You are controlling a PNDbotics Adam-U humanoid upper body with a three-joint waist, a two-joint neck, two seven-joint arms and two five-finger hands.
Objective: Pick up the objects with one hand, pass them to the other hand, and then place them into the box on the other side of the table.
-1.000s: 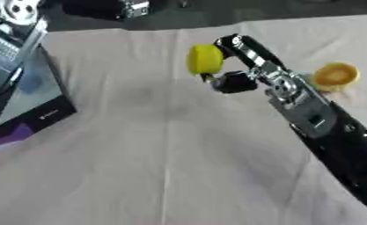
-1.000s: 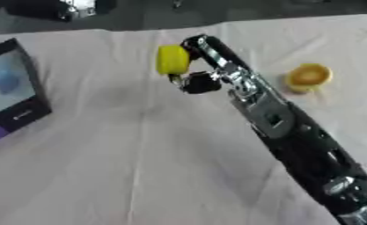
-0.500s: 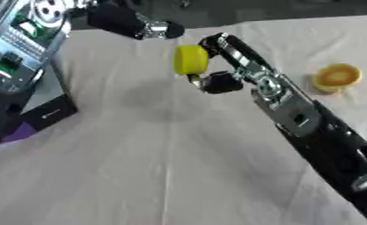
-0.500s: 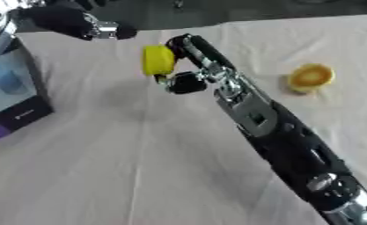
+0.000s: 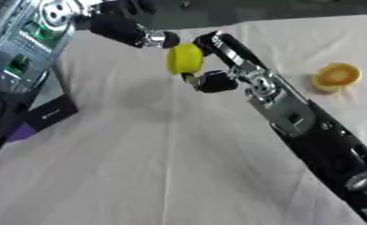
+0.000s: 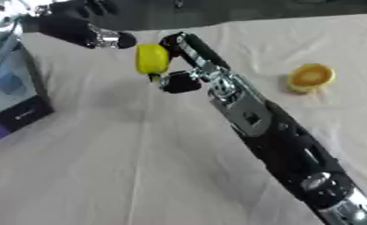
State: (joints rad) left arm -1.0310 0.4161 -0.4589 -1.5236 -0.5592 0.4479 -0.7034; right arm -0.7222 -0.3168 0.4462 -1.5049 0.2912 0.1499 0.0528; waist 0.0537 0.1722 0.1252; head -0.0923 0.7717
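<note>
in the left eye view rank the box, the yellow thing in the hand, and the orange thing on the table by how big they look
1. Box, largest by far, though cut off by the left edge.
2. Yellow thing, pinched in the right hand.
3. Orange thing, close in size to the yellow one; the yellow one is raised nearer the camera, so their order is unsure.

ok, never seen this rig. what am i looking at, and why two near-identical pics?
Both pictures come from a stereo camera in a humanoid robot's head, looking down at a table with a pale cloth: left eye view and right eye view of the same moment. The long black and silver arm from the lower right ends in the right hand, which pinches a round yellow object above the cloth. The left hand reaches in from the upper left, its fingertips close to that object; whether they touch is unclear. A round orange-yellow object lies on the cloth at right. A dark box sits at the left edge.
</note>
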